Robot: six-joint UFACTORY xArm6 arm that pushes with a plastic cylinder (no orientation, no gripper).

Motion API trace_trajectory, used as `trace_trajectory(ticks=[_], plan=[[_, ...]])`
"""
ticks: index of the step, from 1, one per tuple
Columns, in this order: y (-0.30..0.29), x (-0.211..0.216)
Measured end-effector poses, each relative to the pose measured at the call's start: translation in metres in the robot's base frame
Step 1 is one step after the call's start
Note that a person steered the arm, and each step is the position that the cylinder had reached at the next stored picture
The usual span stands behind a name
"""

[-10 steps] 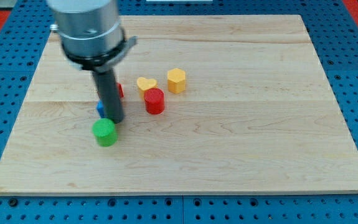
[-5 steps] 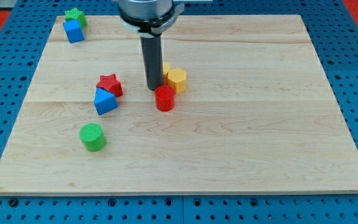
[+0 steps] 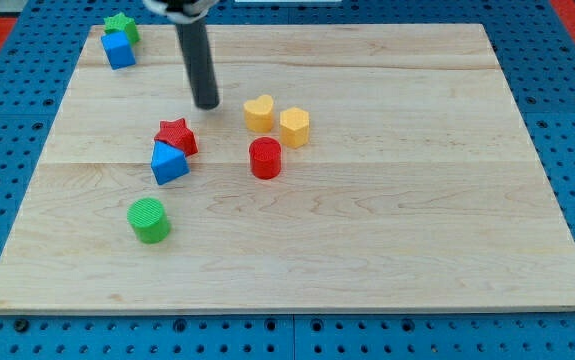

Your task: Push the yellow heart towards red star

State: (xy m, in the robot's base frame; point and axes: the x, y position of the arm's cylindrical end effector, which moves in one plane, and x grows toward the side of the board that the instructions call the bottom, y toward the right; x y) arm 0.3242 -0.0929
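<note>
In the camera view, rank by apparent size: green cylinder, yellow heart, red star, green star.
1. green cylinder, largest, though it sits nearest the view's bottom, which may inflate it
2. yellow heart and red star, too alike to separate
3. green star, smallest, partly hidden behind the blue cube

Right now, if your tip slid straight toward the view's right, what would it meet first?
Likely the yellow heart: my tip sits to its left, nothing between. The red star lies below-left, off that line.
</note>
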Motion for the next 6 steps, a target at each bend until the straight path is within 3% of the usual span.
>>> trace_trajectory(ticks=[1,2,3,6], plan=[[0.052,-0.019],[0.1,0.012],[0.109,0.017],[0.039,0.051]])
